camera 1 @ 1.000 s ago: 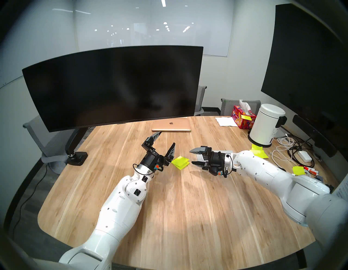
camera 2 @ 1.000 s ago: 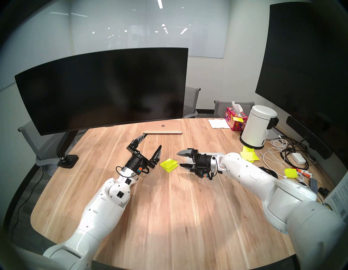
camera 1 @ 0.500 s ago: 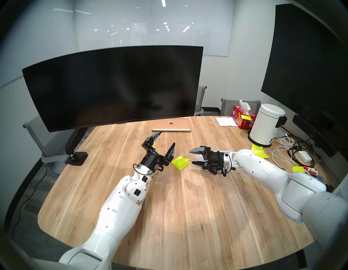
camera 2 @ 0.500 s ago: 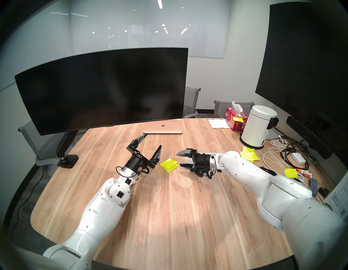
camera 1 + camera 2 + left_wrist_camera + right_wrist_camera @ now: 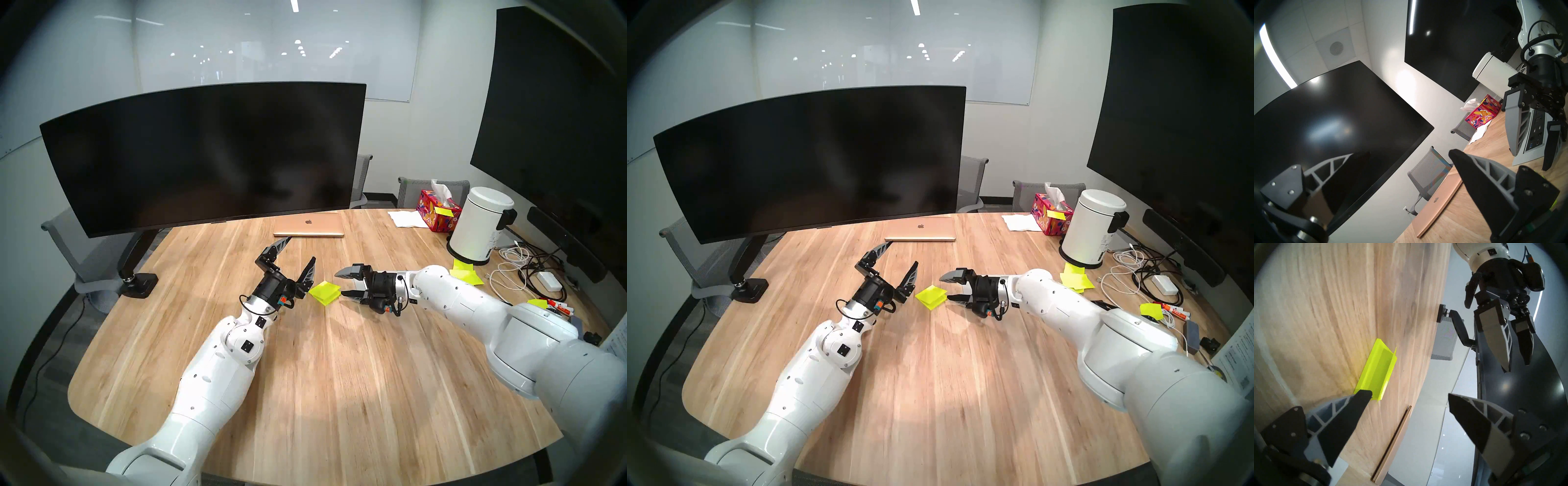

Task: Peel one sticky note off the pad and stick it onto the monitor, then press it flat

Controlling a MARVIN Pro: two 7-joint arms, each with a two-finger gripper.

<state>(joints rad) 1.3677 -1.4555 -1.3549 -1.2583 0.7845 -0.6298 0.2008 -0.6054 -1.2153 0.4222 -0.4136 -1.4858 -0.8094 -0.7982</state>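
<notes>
Your pad point(image 5: 325, 292) sits flat on the wood table point(image 5: 339, 373), roughly mid-table, in front of the closed laptop point(image 5: 308, 227) and well apart from the monitor point(image 5: 203, 156). Its top layers are fanned and offset; no single sheet is peeled free that I can see.

Right gripper point(image 5: 340, 284) is just right of the pad, jaws spread wide, nothing in them. In the right wrist view its lower fingertip point(image 5: 1362, 395) overlaps the pad's near edge; can't tell if it touches. The upper finger is above the pad.

Left gripper point(image 5: 302, 249) is just left of the pad, tilted up toward the monitor, jaws wide, empty. Its near finger base is beside the pad's left corner, no contact visible.

Loose yellow notes point(image 5: 466, 275) lie far right of the pad, by the white bin point(image 5: 480, 225).
</notes>
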